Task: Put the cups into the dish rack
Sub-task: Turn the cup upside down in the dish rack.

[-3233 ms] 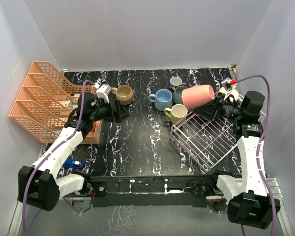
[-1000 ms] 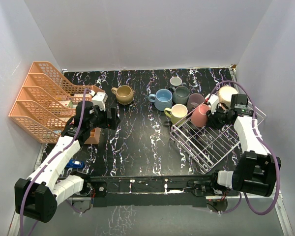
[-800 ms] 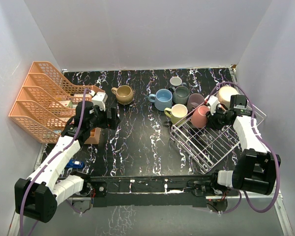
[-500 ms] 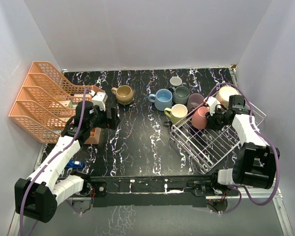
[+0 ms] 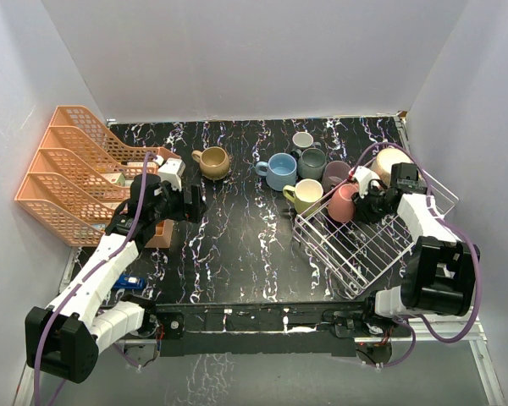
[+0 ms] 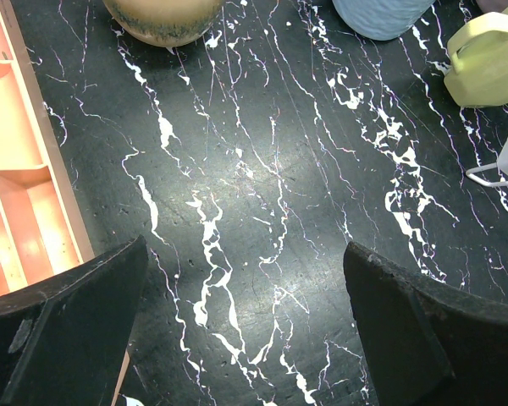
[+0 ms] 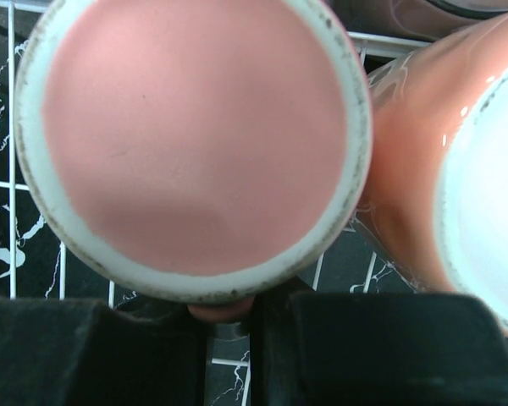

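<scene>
Bright, even light; soft shadows.

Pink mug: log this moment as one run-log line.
right tool: shut on pink mug | pink mug: in dish rack, beside peach mug | left tool: open, empty

I've got the orange tiered tray organizer (image 5: 63,169) at nine o'clock on the black white-veined table (image 5: 237,245), small blue object (image 5: 129,282) lying down around seven o'clock, pale walls (image 5: 237,59) closing in all round

Plain pale grey walls (image 5: 254,51) on three sides of a black, white-veined marble-look tabletop (image 5: 237,245).
</scene>
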Controlling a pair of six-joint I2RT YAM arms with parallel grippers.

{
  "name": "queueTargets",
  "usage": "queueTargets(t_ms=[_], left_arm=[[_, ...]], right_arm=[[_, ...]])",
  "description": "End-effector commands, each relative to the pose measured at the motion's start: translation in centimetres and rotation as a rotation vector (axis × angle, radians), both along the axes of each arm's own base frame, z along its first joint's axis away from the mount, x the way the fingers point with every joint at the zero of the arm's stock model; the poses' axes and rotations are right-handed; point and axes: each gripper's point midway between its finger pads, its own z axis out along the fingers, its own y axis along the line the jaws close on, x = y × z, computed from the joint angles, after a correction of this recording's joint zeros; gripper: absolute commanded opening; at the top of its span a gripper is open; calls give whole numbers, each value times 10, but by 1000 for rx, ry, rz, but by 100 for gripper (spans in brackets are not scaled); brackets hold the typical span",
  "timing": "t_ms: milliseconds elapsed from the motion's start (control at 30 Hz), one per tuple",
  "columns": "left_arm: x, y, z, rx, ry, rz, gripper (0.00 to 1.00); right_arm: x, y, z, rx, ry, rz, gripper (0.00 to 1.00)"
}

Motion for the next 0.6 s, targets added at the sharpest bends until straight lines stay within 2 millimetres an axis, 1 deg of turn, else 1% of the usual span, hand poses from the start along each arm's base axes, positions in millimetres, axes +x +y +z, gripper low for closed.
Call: queueTargets(t_ms=[0,233,333,467,500,567], left_arm=[[-2,3,1,9,-9,4,97],[-2,4,1,10,-10,4,97],[-2,3,2,9,-10,4,97],[-2,3,1,9,-10,3,97],[-2,3,2,9,-11,3,97],[-2,3,1,10,-9,3,97]], right_arm=[[39,-3,28,-11,-145,-7,13],[46,3,26,-6,-132,-11,16],[50,0,25,-15,-131,-32,24],[54,-2,25,-22,-132,-44,27],[54,-2,24,-26,-133,-48,31],[56,-4,26,-36,-141,-60,33]])
